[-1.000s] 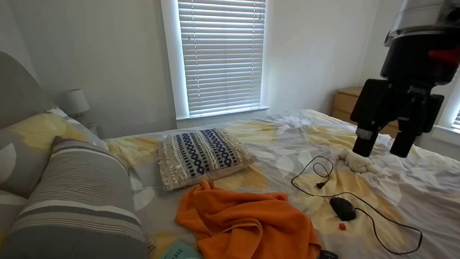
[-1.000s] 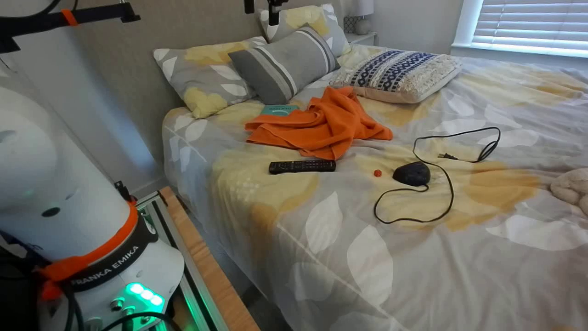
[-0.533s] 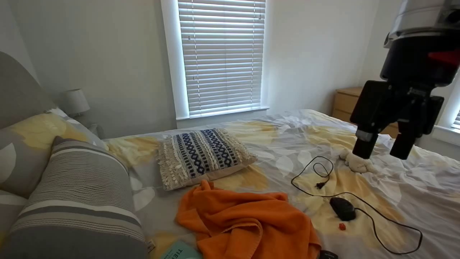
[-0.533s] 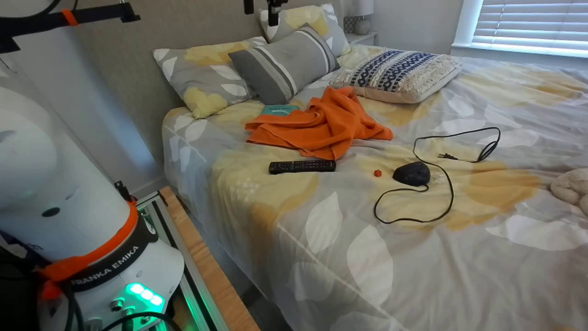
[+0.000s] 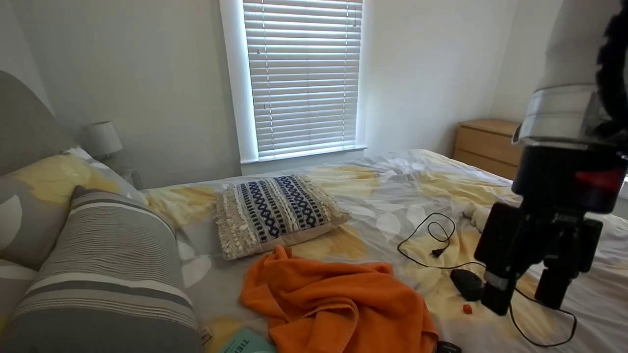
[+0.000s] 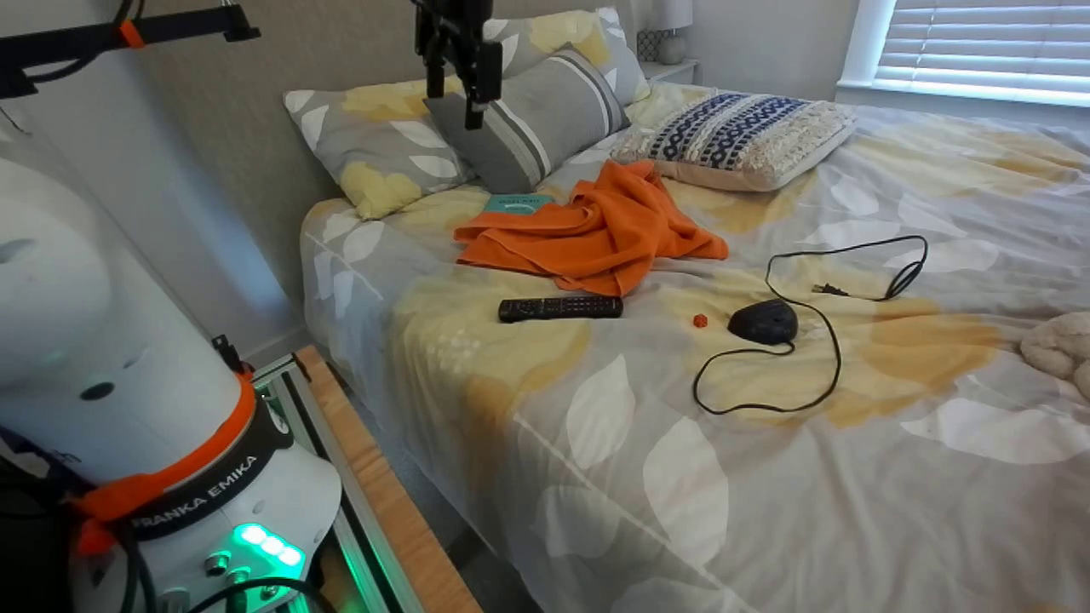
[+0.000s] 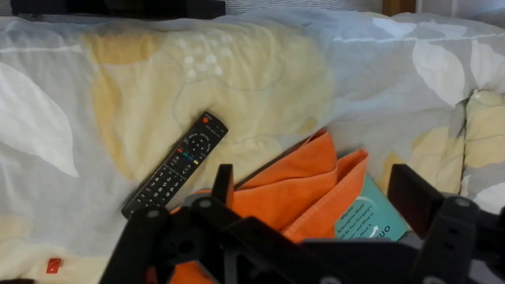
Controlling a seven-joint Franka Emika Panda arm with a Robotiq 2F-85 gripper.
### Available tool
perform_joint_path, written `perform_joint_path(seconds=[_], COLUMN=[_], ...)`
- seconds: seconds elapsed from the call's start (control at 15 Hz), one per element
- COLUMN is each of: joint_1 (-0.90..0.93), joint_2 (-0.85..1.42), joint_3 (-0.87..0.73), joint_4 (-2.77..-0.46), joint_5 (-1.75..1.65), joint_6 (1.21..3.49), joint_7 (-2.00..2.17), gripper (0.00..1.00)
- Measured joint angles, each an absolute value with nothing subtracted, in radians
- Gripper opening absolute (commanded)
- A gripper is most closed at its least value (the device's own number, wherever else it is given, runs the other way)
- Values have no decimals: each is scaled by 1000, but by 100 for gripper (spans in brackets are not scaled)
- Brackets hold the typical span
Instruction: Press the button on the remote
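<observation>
Pincer [image 5: 523, 300], jaws parted, has dropped nearer the bed [image 6: 817, 485].

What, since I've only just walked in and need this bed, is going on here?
A Franka arm holds its tool open above the bed, gripping nothing. The job is a button press on the remote control, which lies face up near an orange cloth. The tool isn't touching either.

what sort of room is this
Most likely a bedroom: there is a large bed with floral bedding, pillows piled by a headboard, and a lamp standing on what looks like a bedside table.
</observation>
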State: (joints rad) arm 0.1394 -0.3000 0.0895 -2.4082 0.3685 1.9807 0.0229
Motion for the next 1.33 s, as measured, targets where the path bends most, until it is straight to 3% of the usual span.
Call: perform_joint_path(seconds=[0.53, 0.67, 1.33], joint_1=[152, 155, 154], joint_2=[-126, -68, 117], joint_3=[103, 104, 111], joint_4=[-2518, -2517, -2518], joint_5=[452, 491, 529], joint_6=[2276, 2311, 2312], joint_7=[-65, -88, -98], gripper=[11, 0, 1])
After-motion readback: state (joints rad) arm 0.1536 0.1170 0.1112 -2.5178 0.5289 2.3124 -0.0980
